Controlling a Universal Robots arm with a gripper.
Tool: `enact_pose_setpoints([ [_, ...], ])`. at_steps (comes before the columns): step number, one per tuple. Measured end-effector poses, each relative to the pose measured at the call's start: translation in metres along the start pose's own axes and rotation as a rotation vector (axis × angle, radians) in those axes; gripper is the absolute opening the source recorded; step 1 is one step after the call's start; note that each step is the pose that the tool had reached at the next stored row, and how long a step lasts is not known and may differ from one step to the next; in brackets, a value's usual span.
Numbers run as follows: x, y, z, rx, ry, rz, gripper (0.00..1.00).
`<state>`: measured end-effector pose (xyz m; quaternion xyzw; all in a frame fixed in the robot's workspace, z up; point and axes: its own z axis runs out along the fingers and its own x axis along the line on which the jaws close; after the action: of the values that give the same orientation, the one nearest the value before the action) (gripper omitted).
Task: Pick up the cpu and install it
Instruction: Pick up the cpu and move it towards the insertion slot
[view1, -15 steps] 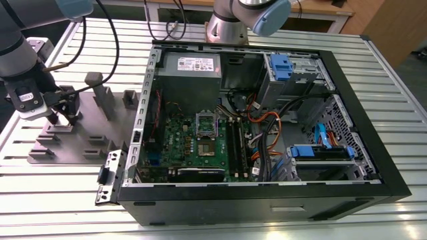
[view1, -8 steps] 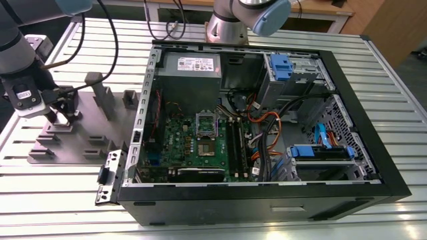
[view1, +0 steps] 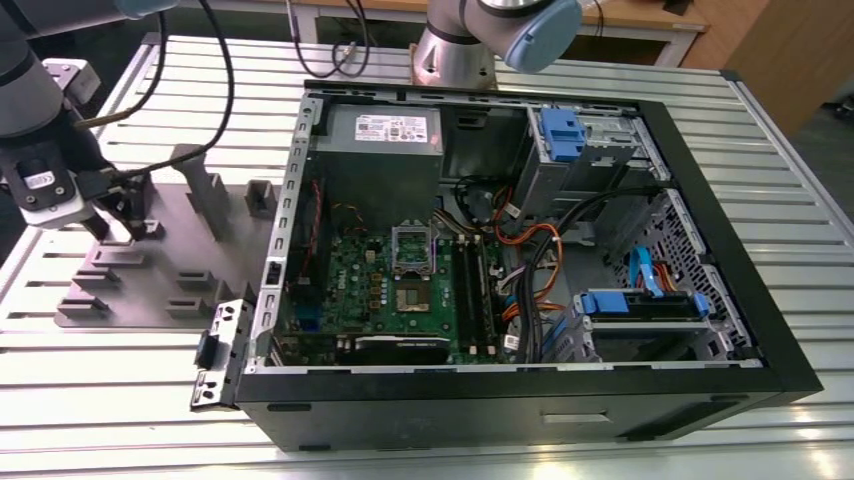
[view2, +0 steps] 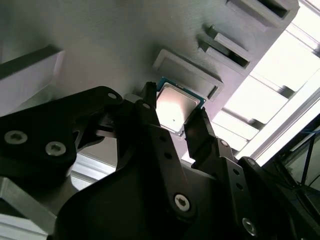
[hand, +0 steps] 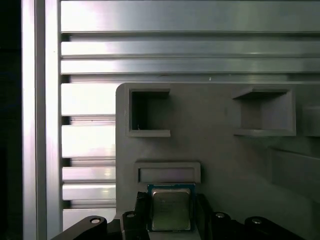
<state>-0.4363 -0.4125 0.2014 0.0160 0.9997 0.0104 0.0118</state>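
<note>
The cpu (hand: 171, 209) lies flat between the jaws, which are clenched on its two opposite edges, at their tips over the grey fixture (hand: 215, 145).

Nothing can be read. A white label (view1: 388, 127) on the grey box (view1: 380, 165) carries print too small to tell; the cpu (hand: 171, 210) top bears faint marks, not legible.
</note>
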Motion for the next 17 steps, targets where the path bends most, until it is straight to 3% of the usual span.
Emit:
enact_pose_setpoints([
  [3,-0.0001,0.0001,-0.0045,0.0001,0.0001,0.0,0.47],
  [17,-0.0002,0.0002,-0.0084,0.0001,0.0001,0.0,0.47],
])
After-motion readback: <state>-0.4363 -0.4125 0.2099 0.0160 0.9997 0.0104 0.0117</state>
